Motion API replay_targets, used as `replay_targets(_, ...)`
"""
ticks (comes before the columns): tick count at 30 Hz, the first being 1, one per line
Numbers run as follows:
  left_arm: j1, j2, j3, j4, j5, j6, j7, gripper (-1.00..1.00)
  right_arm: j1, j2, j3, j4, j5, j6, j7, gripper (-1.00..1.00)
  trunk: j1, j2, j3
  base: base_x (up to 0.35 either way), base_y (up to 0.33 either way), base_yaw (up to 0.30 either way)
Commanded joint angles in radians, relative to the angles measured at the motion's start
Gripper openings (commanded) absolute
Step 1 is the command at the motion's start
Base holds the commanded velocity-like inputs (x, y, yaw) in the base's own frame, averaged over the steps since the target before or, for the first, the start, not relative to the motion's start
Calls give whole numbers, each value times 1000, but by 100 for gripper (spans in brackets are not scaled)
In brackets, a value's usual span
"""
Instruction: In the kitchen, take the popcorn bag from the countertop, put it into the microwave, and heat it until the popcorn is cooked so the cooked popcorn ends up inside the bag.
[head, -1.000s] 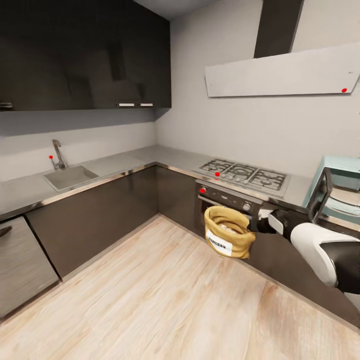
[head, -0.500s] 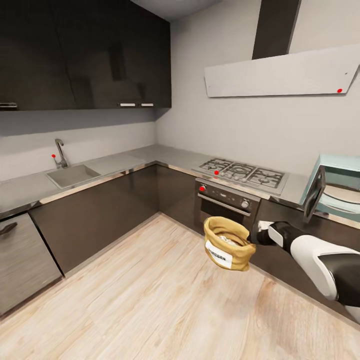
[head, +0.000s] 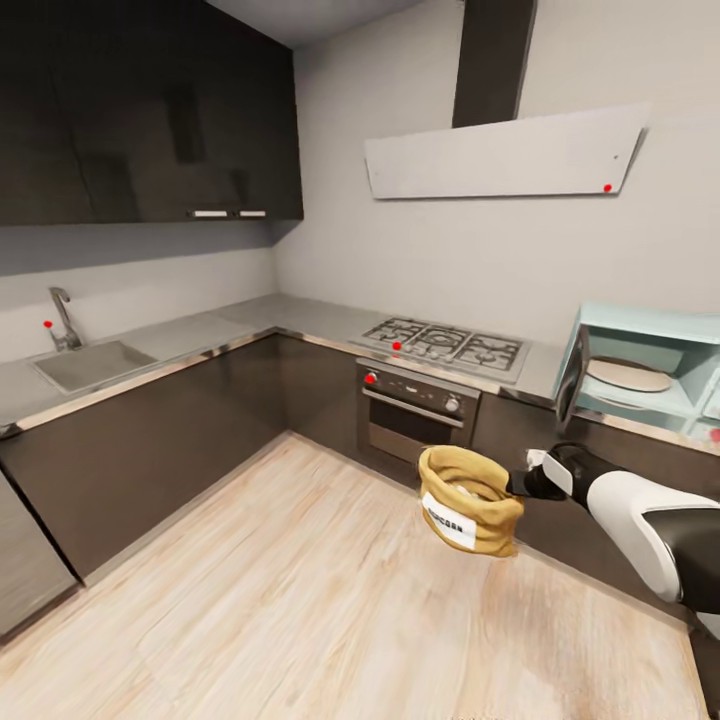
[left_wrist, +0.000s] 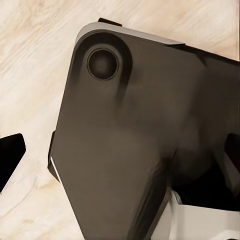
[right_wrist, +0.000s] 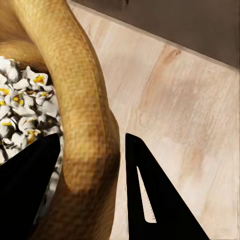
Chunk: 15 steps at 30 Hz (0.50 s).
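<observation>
One arm carries the load: the right gripper (head: 522, 484) has the popcorn bag (head: 467, 500) by its rolled rim, out over the wood floor (head: 300, 600) in front of the oven (head: 410, 415). The microwave (head: 650, 375) stands open on the countertop (head: 535, 372) to the right, so the carry wants the bag kept upright and lifted level through the doorway, clear of the door. Its fingers (right_wrist: 155, 200) are narrowly parted, pinching the rim between them, popped kernels showing inside. Whether the left gripper is open I cannot tell

Grey countertop (head: 190, 335) carries sink (head: 80, 365), gas hob (head: 440, 345), open microwave (head: 650, 375).
</observation>
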Motion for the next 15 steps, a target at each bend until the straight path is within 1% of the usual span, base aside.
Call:
replay_targets(1, 0, 0, 3, 0, 2, -3, 3, 100, -2, -5, 7, 2, -9, 1, 4, -100, 0, -1, 0, 0, 0, -263)
replay_targets(5, 0, 0, 6, 0, 2, -4, 2, 100, -2, -27, 7, 2, -9, 3, 4, -100, 0, -1, 3, 0, 0, -263)
replay_targets(9, 0, 0, 6, 0, 2, -4, 3, 100, -2, -33, 7, 2, -9, 3, 4, -100, 0, -1, 6, 0, 0, -263)
replay_targets(15, 0, 1, 6, 0, 3, -4, 3, 100, -2, -40, 6, 2, -12, 29, 3, -100, 0, -1, 10, 0, 0, -263)
